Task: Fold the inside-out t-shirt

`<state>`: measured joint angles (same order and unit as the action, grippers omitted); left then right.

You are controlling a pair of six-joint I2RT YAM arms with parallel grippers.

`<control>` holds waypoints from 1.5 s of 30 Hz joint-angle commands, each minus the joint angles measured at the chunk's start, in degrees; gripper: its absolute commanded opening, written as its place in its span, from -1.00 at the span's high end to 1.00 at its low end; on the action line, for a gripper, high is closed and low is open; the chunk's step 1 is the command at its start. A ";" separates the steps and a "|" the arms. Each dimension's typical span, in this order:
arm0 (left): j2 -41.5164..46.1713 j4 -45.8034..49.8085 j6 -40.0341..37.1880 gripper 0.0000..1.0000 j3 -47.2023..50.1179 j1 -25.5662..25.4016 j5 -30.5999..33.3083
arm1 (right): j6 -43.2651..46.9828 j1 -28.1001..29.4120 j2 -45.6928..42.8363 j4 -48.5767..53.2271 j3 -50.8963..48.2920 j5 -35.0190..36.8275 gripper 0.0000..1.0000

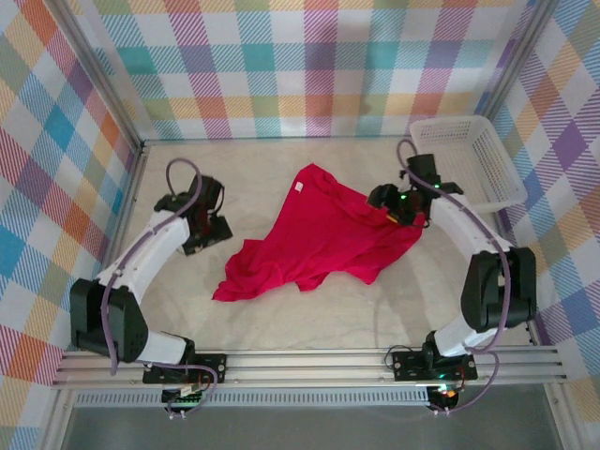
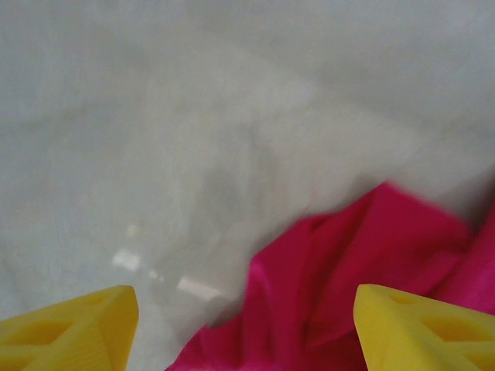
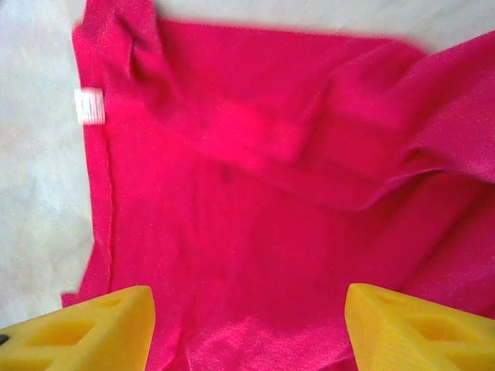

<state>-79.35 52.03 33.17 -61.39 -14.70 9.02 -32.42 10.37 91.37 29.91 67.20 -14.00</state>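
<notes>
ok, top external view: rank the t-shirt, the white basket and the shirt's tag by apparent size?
1. t-shirt: largest, even crumpled.
2. white basket: clearly smaller footprint; it sits farther back, which may shrink it a little, but not enough to change the order.
3. tag: smallest, a tiny white speck near the shirt's far edge.

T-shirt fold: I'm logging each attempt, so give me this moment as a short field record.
t-shirt: red, wrinkled, lying unfolded on the table
tag: white, near the shirt's far corner
left jaws: open, over bare table to the left of the shirt
right jaws: open, above the shirt's right edge
basket: white, at the far right corner
fold: not yet done
</notes>
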 commanded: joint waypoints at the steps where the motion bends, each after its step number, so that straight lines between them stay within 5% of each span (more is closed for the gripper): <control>1: 2.54 -4.54 2.76 -0.49 8.76 0.46 -6.79 | 4.25 2.95 5.59 -0.75 2.98 -2.20 -0.32; 8: 4.88 -6.59 4.61 -0.60 15.35 0.55 -3.77 | 2.99 9.20 20.60 -1.82 21.17 1.68 -0.30; 14: 0.27 -12.14 5.71 -0.60 17.40 0.55 -6.23 | 5.70 12.63 36.85 1.10 42.68 12.91 -0.30; 25: -8.06 -18.34 6.54 -0.41 18.67 0.55 -8.85 | 5.92 14.50 68.75 18.82 88.48 12.93 -0.20; 29: -9.29 -18.57 6.31 -0.12 17.76 0.55 -8.57 | 5.46 14.46 65.60 12.94 82.80 12.16 0.25; 31: -9.76 -17.93 5.75 0.20 16.65 0.55 -8.57 | 5.44 14.50 63.91 11.86 81.03 11.89 0.77; 33: -9.61 -16.49 5.36 0.57 15.39 0.55 -8.02 | 6.00 14.41 62.60 12.53 81.78 11.18 1.00; 36: -7.89 -13.96 4.79 1.00 13.41 0.54 -6.83 | 7.54 14.35 58.57 12.54 81.71 11.05 1.00; 45: 2.24 -2.72 2.14 1.00 1.75 1.96 -1.62 | 11.61 13.91 40.75 14.48 80.04 13.08 1.00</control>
<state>-81.17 43.90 37.08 -55.68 -13.96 4.73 -23.11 24.45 140.75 44.36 147.22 -1.45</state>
